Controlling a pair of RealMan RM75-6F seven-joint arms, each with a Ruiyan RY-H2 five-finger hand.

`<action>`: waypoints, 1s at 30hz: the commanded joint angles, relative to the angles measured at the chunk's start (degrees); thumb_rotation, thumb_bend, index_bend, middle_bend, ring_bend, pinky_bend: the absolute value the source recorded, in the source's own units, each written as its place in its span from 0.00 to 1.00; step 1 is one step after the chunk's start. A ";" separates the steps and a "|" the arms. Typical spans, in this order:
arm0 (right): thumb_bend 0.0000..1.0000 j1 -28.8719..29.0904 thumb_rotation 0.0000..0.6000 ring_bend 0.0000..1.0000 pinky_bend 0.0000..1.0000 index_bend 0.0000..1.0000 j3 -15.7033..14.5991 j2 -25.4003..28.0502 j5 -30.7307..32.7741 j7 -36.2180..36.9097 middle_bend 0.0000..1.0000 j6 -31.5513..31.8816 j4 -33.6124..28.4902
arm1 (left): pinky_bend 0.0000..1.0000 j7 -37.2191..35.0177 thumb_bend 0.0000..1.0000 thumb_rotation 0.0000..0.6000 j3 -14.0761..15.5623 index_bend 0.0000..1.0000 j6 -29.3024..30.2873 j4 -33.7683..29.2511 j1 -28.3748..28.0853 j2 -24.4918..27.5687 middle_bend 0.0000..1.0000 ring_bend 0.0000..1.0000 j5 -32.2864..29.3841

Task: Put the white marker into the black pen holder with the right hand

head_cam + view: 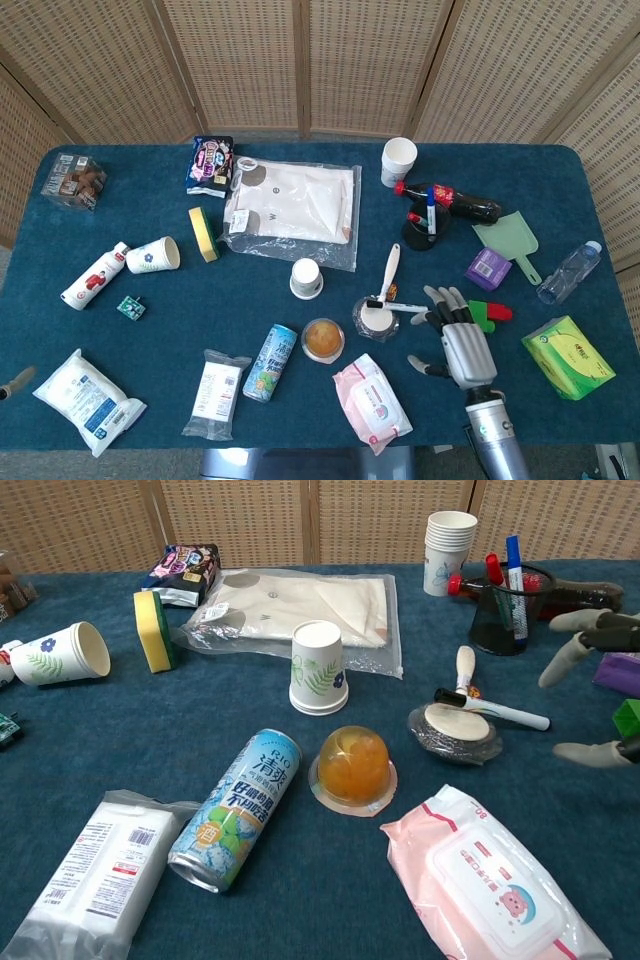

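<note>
The white marker [402,307] with a black cap lies flat across the round, plastic-wrapped head of a white brush, its capped tip pointing left; the chest view shows the marker [505,714] too. The black mesh pen holder [425,228] stands upright further back, with a blue and a red pen in it, and appears as the holder [503,615] in the chest view. My right hand [458,340] hovers just right of the marker, fingers spread, holding nothing. Its fingers [572,650] enter the chest view from the right. Of my left hand [14,382] only a fingertip shows at the left edge.
The white brush [390,268] lies under the marker. Green and red blocks [488,314] lie under my right fingertips. A cola bottle [452,201] lies behind the holder, a purple box [489,268] to its right. A pink wipes pack [372,402] sits near the front edge.
</note>
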 commanded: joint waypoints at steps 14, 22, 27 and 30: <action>0.39 5.03 1.00 0.00 0.00 0.32 3.54 -7.50 6.65 -0.98 0.00 -3.69 9.24 | 0.00 2.16 0.04 1.00 -0.03 0.00 -1.25 -0.69 -0.42 -0.39 0.00 0.00 -0.39; 0.38 5.52 1.00 0.00 0.00 0.32 3.13 -9.95 6.90 -1.20 0.00 -2.54 12.90 | 0.00 2.66 0.04 1.00 0.06 0.00 -1.29 -0.85 -0.33 -0.46 0.00 0.00 -0.37; 0.39 5.79 1.00 0.00 0.00 0.32 3.01 -11.20 7.49 -1.12 0.00 -2.48 15.17 | 0.00 2.71 0.04 1.00 0.04 0.00 -1.30 -0.87 -0.31 -0.48 0.00 0.00 -0.47; 0.39 6.08 1.00 0.00 0.00 0.32 3.02 -11.93 7.47 -1.33 0.00 -2.29 16.67 | 0.00 2.81 0.04 1.00 0.09 0.00 -1.38 -0.85 -0.33 -0.50 0.00 0.00 -0.34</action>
